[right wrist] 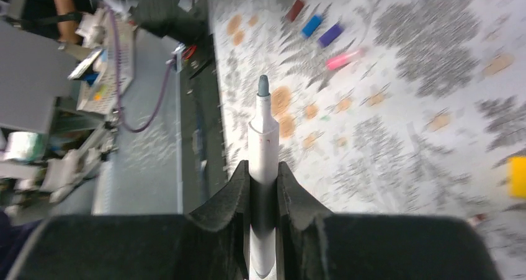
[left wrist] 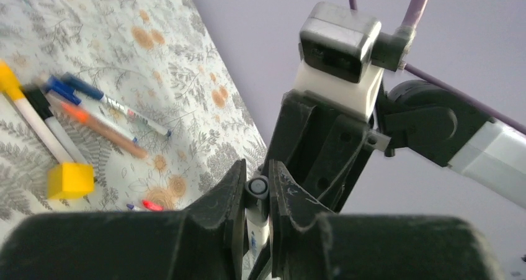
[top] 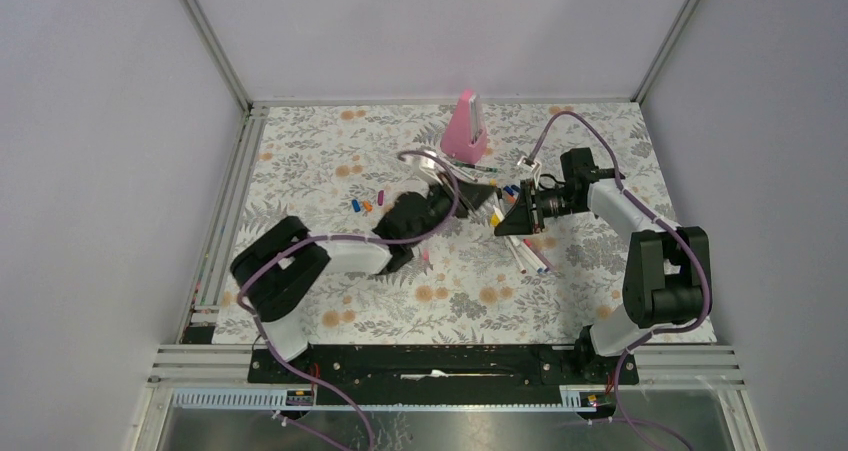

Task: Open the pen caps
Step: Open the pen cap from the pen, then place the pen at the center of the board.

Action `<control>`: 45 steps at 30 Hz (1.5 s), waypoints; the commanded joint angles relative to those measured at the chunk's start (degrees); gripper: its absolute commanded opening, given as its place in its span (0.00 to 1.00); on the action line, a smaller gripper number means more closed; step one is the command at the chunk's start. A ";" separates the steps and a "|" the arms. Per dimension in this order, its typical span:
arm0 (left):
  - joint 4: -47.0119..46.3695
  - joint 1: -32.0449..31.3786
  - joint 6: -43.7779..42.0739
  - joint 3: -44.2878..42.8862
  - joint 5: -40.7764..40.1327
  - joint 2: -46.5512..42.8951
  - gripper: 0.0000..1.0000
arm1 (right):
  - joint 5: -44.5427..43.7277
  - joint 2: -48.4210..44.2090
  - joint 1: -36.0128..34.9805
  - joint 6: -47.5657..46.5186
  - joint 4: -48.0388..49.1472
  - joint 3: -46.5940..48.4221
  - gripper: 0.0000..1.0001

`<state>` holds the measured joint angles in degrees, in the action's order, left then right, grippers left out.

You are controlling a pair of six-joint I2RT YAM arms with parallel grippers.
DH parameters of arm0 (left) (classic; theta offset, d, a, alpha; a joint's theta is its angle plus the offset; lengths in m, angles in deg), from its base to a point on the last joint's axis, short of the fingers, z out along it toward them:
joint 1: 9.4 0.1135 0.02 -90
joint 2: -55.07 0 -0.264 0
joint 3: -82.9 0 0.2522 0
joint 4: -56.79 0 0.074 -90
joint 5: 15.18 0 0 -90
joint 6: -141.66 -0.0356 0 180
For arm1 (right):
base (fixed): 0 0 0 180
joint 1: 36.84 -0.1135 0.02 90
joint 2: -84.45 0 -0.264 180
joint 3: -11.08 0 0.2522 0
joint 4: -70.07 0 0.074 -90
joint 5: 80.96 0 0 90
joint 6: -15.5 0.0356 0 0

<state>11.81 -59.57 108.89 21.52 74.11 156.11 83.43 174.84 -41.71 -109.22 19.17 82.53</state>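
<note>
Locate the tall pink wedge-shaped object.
In the top external view, the tall pink plastic wedge stands upright near the floral table's far edge, about mid-width, just beyond the left end effector.

Pen barrel (right wrist: 263, 162): smooth white plastic. Grey pen cap (left wrist: 258, 185): smooth plastic. Right gripper fingers (right wrist: 226, 198): matt black plastic. Table cover (top: 330, 161): matt.

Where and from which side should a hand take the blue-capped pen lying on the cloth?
Probably its white barrel near the tail, from straight above, fingers across it: it lies flat, and the orange pen crowds its cap end.
</note>
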 commanded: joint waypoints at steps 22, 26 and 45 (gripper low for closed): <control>39.21 14.76 -11.67 14.15 3.06 -42.74 0.00 | -35.75 -13.76 8.50 1.40 8.02 -8.64 0.05; 43.53 12.79 -12.23 19.22 3.31 -48.53 0.00 | -41.49 -10.16 8.82 4.56 9.61 -8.76 0.06; 41.84 8.45 -10.52 26.69 2.47 -51.03 0.00 | -48.19 0.65 10.92 5.64 9.08 -7.12 0.27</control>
<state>57.29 -50.32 98.20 48.17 75.68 104.02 36.44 173.62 -31.19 -104.19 28.45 74.05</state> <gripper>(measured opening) 0.153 0.264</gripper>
